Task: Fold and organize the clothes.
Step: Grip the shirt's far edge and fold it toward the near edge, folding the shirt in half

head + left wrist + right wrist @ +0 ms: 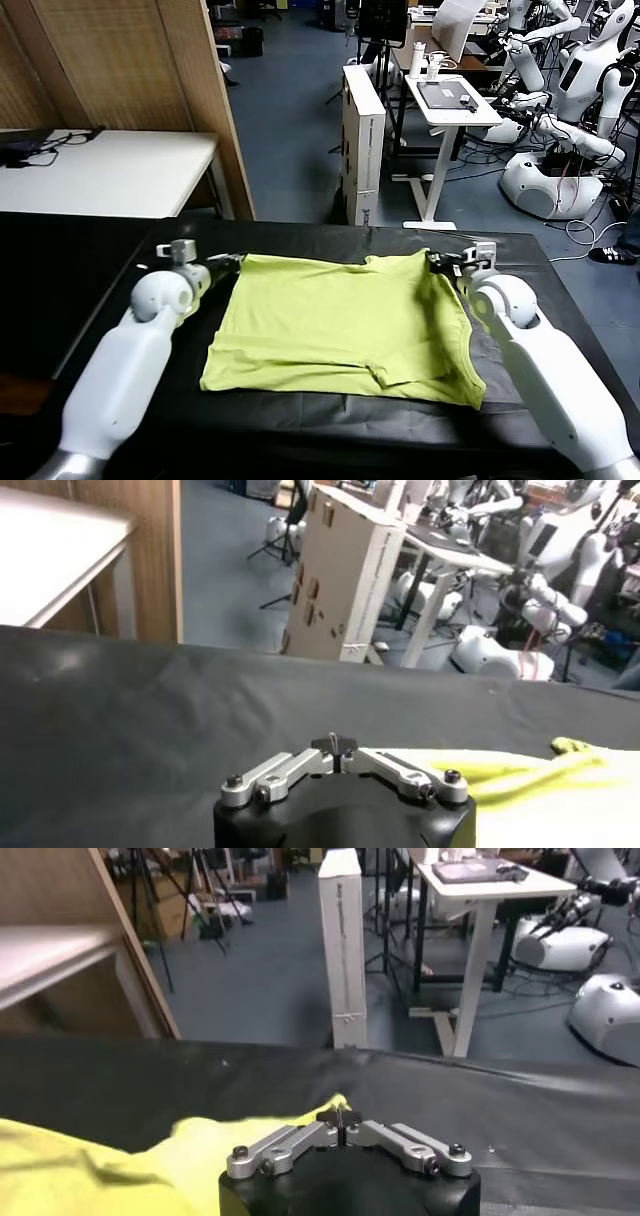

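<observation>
— On the black table (pixel 90 260), where do we stand with the T-shirt (pixel 340 325)?

— It is spread out over the middle of the cloth-covered top, lime yellow-green, its far edge raised toward the room and its near hem toward us. Our left gripper (pixel 232 261) sits at the far left corner and our right gripper (pixel 437 261) at the far right corner, both raised above the table.

— Are we holding it?

— Both sets of jaws are pressed together. In the right wrist view the right gripper (pixel 340 1118) tips meet right at a yellow fold, so we judge that corner pinched. In the left wrist view the left gripper (pixel 338 744) is closed too, but the fabric (pixel 540 772) shows just beside it; we cannot confirm cloth between the tips.

— So how do we fold well?

— We should keep both corners raised together and level, check the left side stays up with us, then carry the far edge toward the near hem, keeping the cloth taut so the wrinkle near the right sleeve doesn't bunch.
</observation>
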### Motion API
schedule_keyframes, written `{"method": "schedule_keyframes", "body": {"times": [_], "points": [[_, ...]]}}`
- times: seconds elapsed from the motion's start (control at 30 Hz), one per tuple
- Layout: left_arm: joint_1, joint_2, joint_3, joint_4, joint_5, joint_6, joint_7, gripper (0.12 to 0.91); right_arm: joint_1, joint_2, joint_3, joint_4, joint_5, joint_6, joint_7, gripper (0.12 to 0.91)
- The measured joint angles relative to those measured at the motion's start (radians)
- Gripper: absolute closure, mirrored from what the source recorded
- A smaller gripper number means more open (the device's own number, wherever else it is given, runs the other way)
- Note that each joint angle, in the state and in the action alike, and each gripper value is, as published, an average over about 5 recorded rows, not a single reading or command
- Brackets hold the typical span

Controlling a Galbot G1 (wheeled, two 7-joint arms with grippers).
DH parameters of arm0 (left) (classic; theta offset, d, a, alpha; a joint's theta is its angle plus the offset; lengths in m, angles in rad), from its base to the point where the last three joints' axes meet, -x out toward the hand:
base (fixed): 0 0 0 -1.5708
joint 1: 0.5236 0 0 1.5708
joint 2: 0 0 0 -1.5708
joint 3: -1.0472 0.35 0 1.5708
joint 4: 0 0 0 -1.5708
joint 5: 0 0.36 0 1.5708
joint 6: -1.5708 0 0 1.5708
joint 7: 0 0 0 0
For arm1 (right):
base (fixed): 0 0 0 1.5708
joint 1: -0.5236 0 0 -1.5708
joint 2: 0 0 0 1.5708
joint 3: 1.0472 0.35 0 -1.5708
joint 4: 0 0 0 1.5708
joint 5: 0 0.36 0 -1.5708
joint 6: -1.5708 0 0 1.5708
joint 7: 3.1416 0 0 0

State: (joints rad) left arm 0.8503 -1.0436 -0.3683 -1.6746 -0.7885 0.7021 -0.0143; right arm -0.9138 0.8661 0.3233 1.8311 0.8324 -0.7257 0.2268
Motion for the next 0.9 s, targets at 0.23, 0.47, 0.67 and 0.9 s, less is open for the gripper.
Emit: {"method": "schedule_keyframes", "body": {"times": [0.23,0.47,0.67,0.9], "points": [[0.191,0.061,-0.104,-0.214,-0.021,0.017,-0.005,0.884,-0.162,-0.07,0.086,0.153,0.036,-0.011,0.032,0.885],[0.342,0.078,-0.179,-0.36,-0.022,0.034,-0.022,0.884,-0.334,-0.131,0.185,0.277,0.042,-0.011,0.044,0.885],[0.447,0.081,-0.213,-0.424,-0.01,0.035,-0.027,0.884,-0.449,-0.14,0.209,0.315,0.033,-0.011,0.041,0.885],[0.54,0.078,-0.241,-0.449,0.01,0.035,-0.022,0.884,-0.534,-0.116,0.195,0.313,0.007,-0.011,0.039,0.885]]}}
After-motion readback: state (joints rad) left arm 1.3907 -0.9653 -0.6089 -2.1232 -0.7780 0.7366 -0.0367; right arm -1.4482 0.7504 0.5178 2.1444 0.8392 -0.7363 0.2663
